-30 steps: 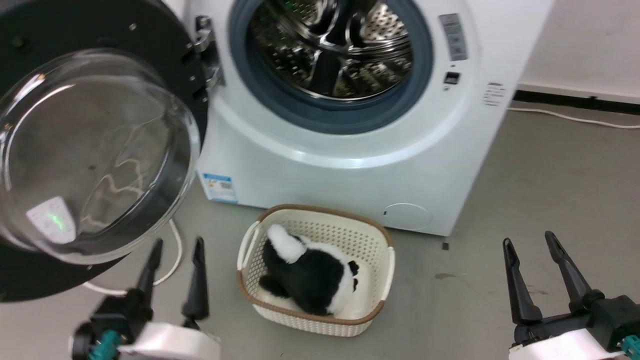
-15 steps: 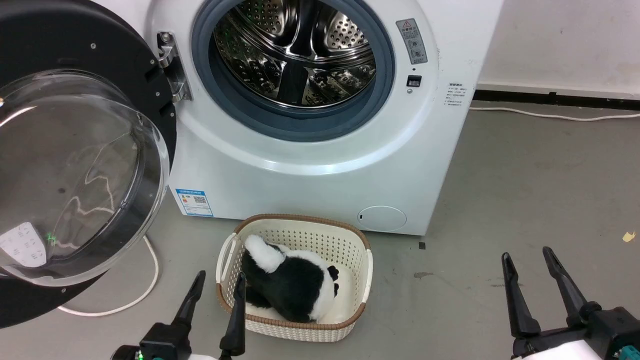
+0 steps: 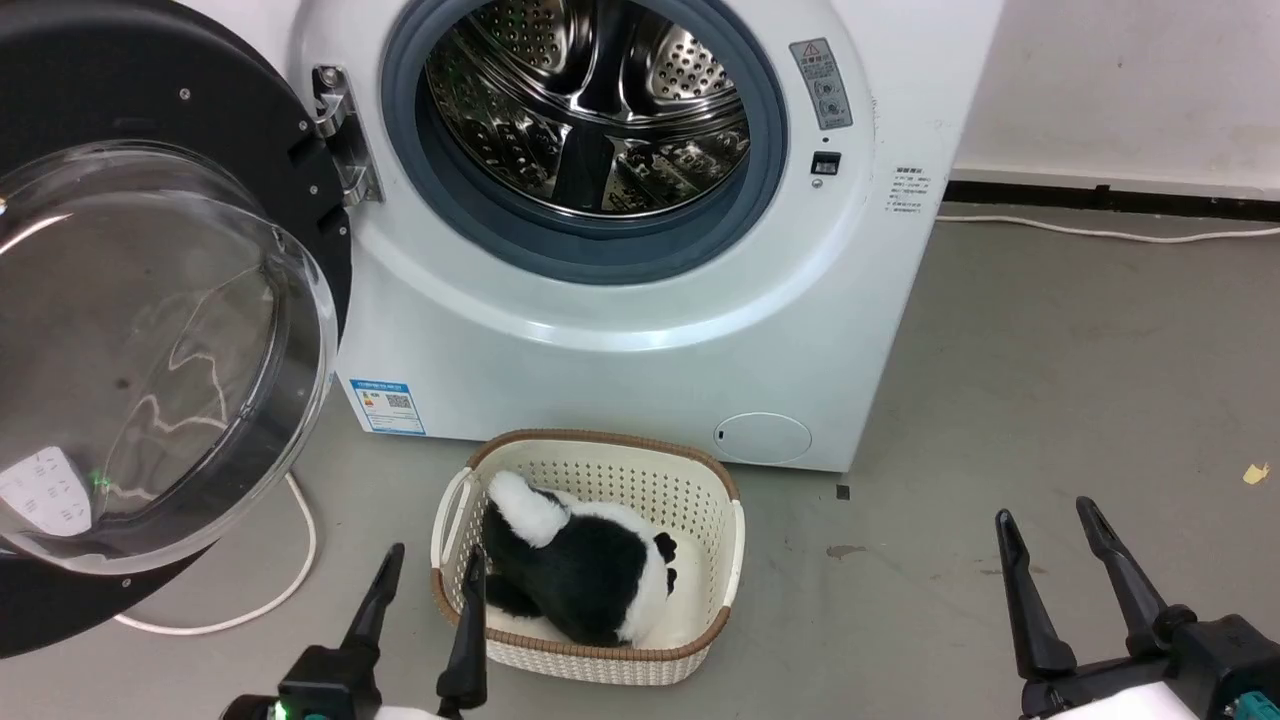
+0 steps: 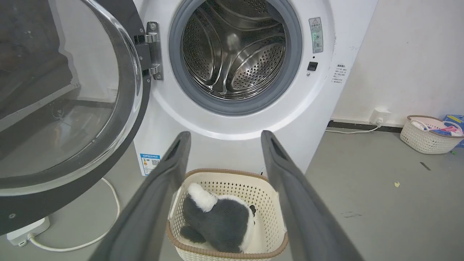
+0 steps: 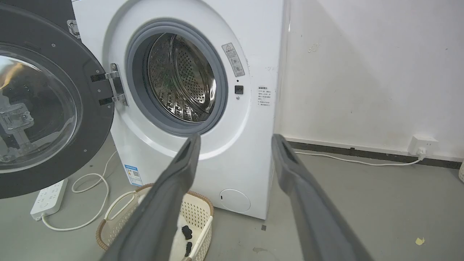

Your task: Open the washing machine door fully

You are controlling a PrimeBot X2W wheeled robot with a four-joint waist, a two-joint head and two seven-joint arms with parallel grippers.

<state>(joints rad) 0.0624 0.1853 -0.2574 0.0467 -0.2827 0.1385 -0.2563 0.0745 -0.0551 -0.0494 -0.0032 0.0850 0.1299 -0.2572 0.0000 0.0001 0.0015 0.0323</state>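
Door-opening looks finished — large round black-rimmed glass washing machine door (image 3: 150, 350) swung wide, left gripper (image 3: 437, 550) and right gripper (image 3: 1042, 508) gaping empty — at most a final nudge remains.

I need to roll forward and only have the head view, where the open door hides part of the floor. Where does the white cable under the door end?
Observer: It ends at a white power strip lying on the floor beneath the open door.
Operator: Good to know. Is there anything off to the right of the washing machine, past my frame?
Observer: Yes, a second basket with things in it stands against the wall.
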